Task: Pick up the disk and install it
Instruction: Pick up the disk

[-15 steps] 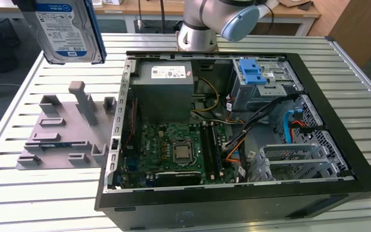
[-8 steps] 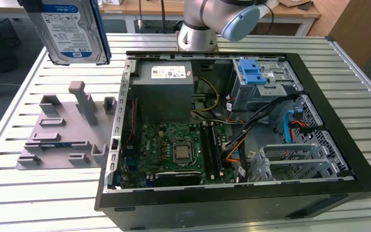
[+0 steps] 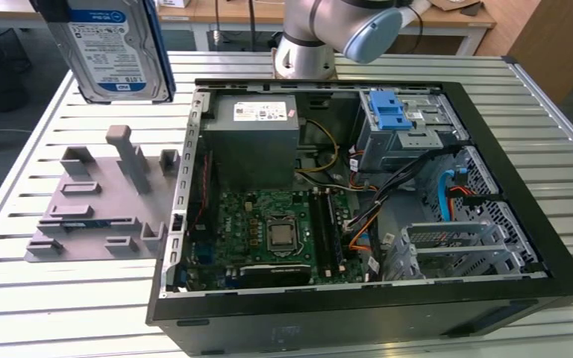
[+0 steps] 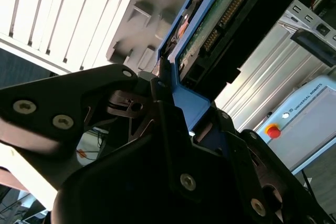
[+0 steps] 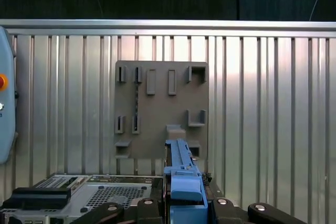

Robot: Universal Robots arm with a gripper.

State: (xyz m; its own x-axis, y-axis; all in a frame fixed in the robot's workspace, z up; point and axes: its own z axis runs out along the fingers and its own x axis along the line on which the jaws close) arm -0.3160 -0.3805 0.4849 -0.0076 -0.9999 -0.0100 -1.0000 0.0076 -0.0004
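At eleven o'clock in the exterior view: disk [image 3: 117, 48], upright, label showing, raised above the grey fixture [image 3: 98, 209].
Gripper [image 5: 184, 203]: clamped on the disk's blue rail; the first wrist view faces the fixture squarely.
Arm [image 3: 312, 33]: base at twelve o'clock, behind the open computer case [image 3: 366, 317].

Silver-grey arm and black gripper being shown.
At the top centre of the exterior view, the arm [image 3: 304, 41] is being seen as a smooth silver-grey tube, and it is being capped by a rounded pale blue joint cover [image 3: 374, 33]. In the second wrist view, the gripper [image 4: 173, 95] is being shown as matte black angular plates and pinned linkages, which are being fastened by small silver screw heads [image 4: 188, 182].
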